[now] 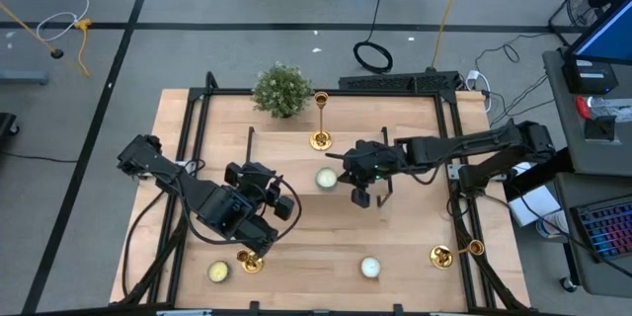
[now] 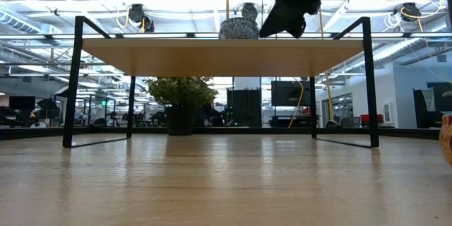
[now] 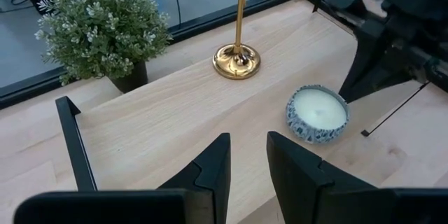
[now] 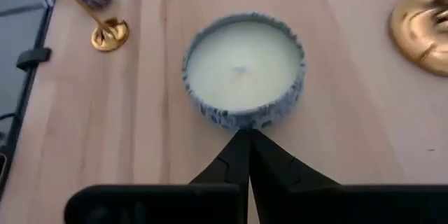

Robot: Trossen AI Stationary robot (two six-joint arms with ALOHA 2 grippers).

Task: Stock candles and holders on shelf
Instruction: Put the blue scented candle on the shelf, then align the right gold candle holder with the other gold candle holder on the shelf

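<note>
From my station, one holder (image 1: 320,123) and one candle (image 1: 326,179) stand on the shelf (image 1: 287,167), my empty, closed right gripper (image 4: 244,155) beside that candle, left gripper (image 3: 246,175) part-open and empty, while two candles (image 1: 370,268) and two holders (image 1: 456,253) remain off it.

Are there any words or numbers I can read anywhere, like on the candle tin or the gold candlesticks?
None can be read.
Candle tin: only a blue speckled pattern, no words.
Gold candlestick: plain, no marks.
Screens in the room behind the shelf: too small and blurred to read.
</note>
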